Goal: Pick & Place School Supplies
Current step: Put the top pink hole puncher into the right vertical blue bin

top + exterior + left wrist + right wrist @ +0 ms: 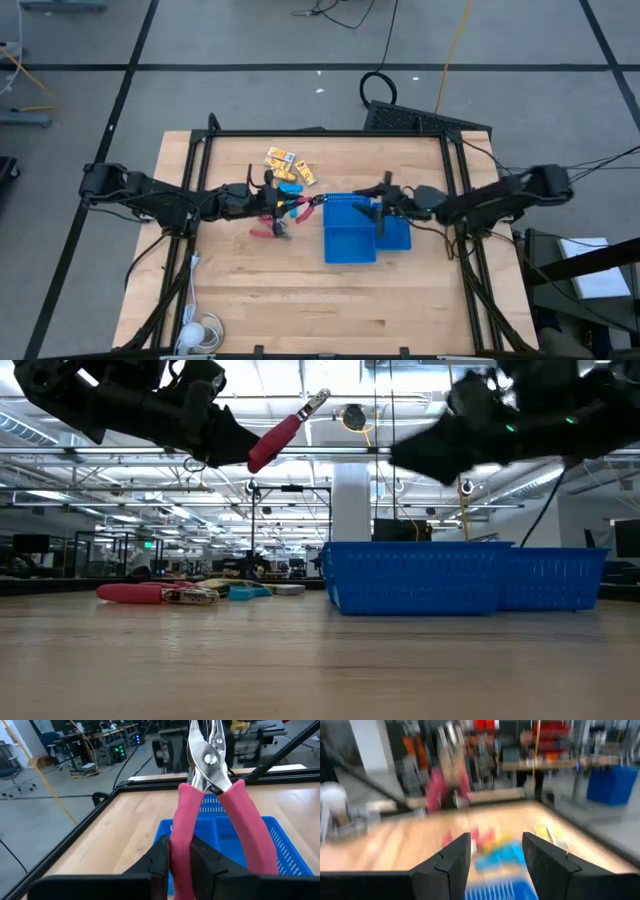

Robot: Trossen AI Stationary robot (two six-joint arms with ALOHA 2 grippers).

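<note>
At the centre of the high view we see the left gripper [268, 203] clenched on one handle of a pair of red-handled pliers [297, 208], carried clear of the table [250, 290]. In the left wrist view the pliers [210, 805] rise up the middle of the frame, metal tips at the top edge, above the blue tray [280, 845]. The right gripper [385, 203] hovers over the blue tray [348, 245] at centre right, its fingers [451, 857] spread apart and empty. Just above centre lie yellow-orange packets [279, 156] and a light-blue piece [290, 188]; another red-handled tool [268, 231] lies below the left gripper.
</note>
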